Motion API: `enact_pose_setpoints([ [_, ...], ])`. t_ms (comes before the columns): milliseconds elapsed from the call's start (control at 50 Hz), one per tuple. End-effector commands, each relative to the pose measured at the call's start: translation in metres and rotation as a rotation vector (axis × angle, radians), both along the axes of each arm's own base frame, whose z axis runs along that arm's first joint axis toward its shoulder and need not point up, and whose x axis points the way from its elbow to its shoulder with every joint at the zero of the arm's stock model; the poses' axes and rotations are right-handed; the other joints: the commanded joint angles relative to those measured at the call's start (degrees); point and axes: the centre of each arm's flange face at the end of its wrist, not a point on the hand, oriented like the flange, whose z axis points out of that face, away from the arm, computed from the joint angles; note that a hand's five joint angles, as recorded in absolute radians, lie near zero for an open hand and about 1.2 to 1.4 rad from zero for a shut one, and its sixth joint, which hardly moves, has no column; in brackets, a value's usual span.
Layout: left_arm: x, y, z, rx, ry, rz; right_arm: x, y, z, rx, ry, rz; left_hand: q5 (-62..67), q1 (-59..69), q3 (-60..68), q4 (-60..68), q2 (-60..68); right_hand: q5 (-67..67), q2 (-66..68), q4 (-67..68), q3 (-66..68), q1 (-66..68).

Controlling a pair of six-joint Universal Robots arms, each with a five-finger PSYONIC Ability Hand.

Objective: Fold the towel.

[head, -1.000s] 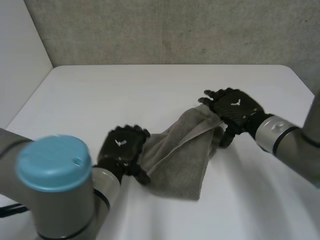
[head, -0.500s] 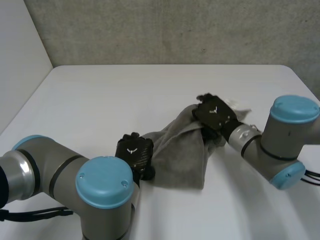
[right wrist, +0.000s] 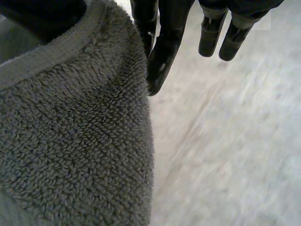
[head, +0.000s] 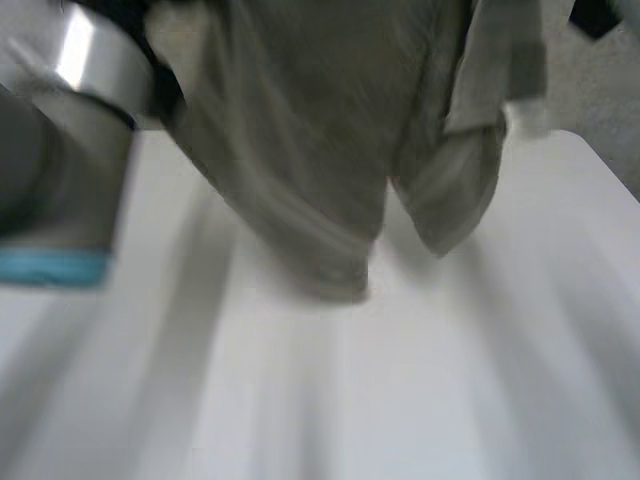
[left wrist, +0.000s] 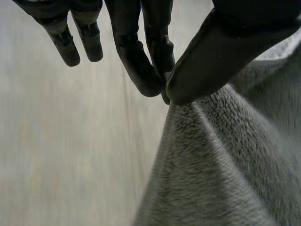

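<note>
Towel [head: 300,150] is held clear of the table [head: 420,400], hanging loose. A peak of cloth is pinched by the left hand [left wrist: 221,52], and the hemmed edge is clamped by the right hand [right wrist: 160,52]. Lift-and-spread step, by judgement. Next, the towel needs laying flat and halving.

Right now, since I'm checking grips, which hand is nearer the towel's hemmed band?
Right. The right hand pinches the towel at its hemmed band; the left hand pinches plain pile.
</note>
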Motion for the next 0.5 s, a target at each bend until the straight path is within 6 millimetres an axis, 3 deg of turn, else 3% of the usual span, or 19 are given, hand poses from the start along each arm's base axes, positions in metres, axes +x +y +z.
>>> enact_pose_setpoints([
  [20, 0.019, 0.014, 0.058, -0.195, 0.051, -0.016, -0.002, 0.003, 0.024, -0.098, -0.024, -0.004, 3.6, 7.4, -2.2, -2.7, 3.1, 5.1, 4.0, 1.8, 0.8, 5.7],
  [80, 0.021, 0.022, 0.049, -0.180, 0.026, -0.038, -0.002, 0.010, 0.016, -0.082, -0.012, 0.017, 3.6, 7.4, -2.2, -2.7, 3.1, 5.1, 4.0, 1.8, 0.8, 5.7],
  [120, 0.020, 0.024, 0.026, -0.129, -0.021, -0.058, -0.003, 0.015, -0.004, -0.014, 0.029, 0.033, 3.6, 7.4, -2.2, -2.7, 3.1, 5.1, 4.0, 1.8, 0.8, 5.7],
  [140, 0.020, 0.024, 0.026, -0.129, -0.021, -0.059, -0.003, 0.015, -0.005, -0.013, 0.029, 0.033, 3.6, 7.4, -2.2, -2.7, 3.1, 5.1, 4.0, 1.8, 0.8, 5.7],
  [160, 0.019, 0.023, 0.009, -0.090, -0.047, -0.067, -0.001, 0.016, -0.020, 0.028, 0.067, 0.064, 3.6, 7.4, -2.2, -2.7, 3.1, 5.1, 4.0, 1.8, 0.8, 5.7],
  [180, 0.019, 0.023, 0.009, -0.089, -0.047, -0.067, -0.001, 0.016, -0.021, 0.028, 0.067, 0.065, 3.6, 7.4, -2.2, -2.7, 3.1, 5.1, 4.0, 1.8, 0.8, 5.7],
  [220, 0.016, 0.021, -0.028, 0.009, -0.108, -0.089, 0.006, 0.023, -0.067, 0.154, 0.177, 0.168, 3.6, 7.4, -2.2, -2.7, 3.1, 5.1, 4.0, 1.8, 0.8, 5.7],
  [240, 0.016, 0.021, -0.029, 0.010, -0.108, -0.089, 0.006, 0.023, -0.067, 0.155, 0.178, 0.169, 3.6, 7.4, -2.2, -2.7, 3.1, 5.1, 4.0, 1.8, 0.8, 5.7],
  [280, 0.016, 0.024, -0.070, 0.116, -0.180, -0.103, 0.007, 0.030, -0.115, 0.271, 0.306, 0.273, 3.6, 7.4, -2.2, -2.7, 3.1, 5.1, 4.0, 1.8, 0.8, 5.7],
  [300, 0.016, 0.024, -0.071, 0.116, -0.181, -0.103, 0.007, 0.030, -0.115, 0.272, 0.306, 0.274, 3.6, 7.4, -2.2, -2.7, 3.1, 5.1, 4.0, 1.8, 0.8, 5.7],
  [320, 0.017, 0.026, -0.093, 0.174, -0.231, -0.105, 0.007, 0.033, -0.141, 0.344, 0.375, 0.315, 3.6, 7.4, -2.2, -2.7, 3.1, 5.1, 4.0, 1.8, 0.8, 5.7],
  [340, 0.017, 0.027, -0.093, 0.174, -0.231, -0.105, 0.007, 0.033, -0.141, 0.344, 0.376, 0.315, 3.6, 7.4, -2.2, -2.7, 3.1, 5.1, 4.0, 1.8, 0.8, 5.7],
  [380, 0.018, 0.034, -0.136, 0.287, -0.355, -0.109, 0.005, 0.037, -0.182, 0.481, 0.511, 0.337, 3.6, 7.4, -2.2, -2.7, 3.1, 5.1, 4.0, 1.8, 0.8, 5.7],
  [400, 0.018, 0.034, -0.137, 0.287, -0.356, -0.109, 0.005, 0.037, -0.183, 0.482, 0.512, 0.337, 3.6, 7.4, -2.2, -2.7, 3.1, 5.1, 4.0, 1.8, 0.8, 5.7],
  [420, 0.020, 0.039, -0.155, 0.340, -0.424, -0.109, 0.002, 0.038, -0.193, 0.511, 0.591, 0.325, 3.6, 7.4, -2.2, -2.7, 3.1, 5.1, 4.0, 1.8, 0.8, 5.7],
  [440, 0.020, 0.044, -0.170, 0.390, -0.489, -0.113, -0.002, 0.038, -0.199, 0.523, 0.678, 0.305, 3.6, 7.4, -2.2, -2.7, 3.1, -0.2, -1.2, 1.8, 0.8, 0.5],
  [460, 0.020, 0.044, -0.170, 0.390, -0.490, -0.113, -0.002, 0.038, -0.199, 0.523, 0.679, 0.305, 3.6, 7.4, -2.2, -2.7, 3.1, -0.2, -1.3, 1.8, 0.8, 0.4],
  [480, 0.020, 0.050, -0.182, 0.437, -0.551, -0.124, -0.008, 0.035, -0.204, 0.549, 0.760, 0.274, 3.6, 7.4, -2.2, -2.7, 3.1, -40.7, -41.7, 1.8, 0.8, -40.0],
  [500, 0.020, 0.050, -0.182, 0.437, -0.552, -0.124, -0.008, 0.035, -0.204, 0.549, 0.761, 0.274, 3.6, 7.4, -2.2, -2.7, 3.1, -41.1, -42.2, 1.8, 0.8, -40.4],
])
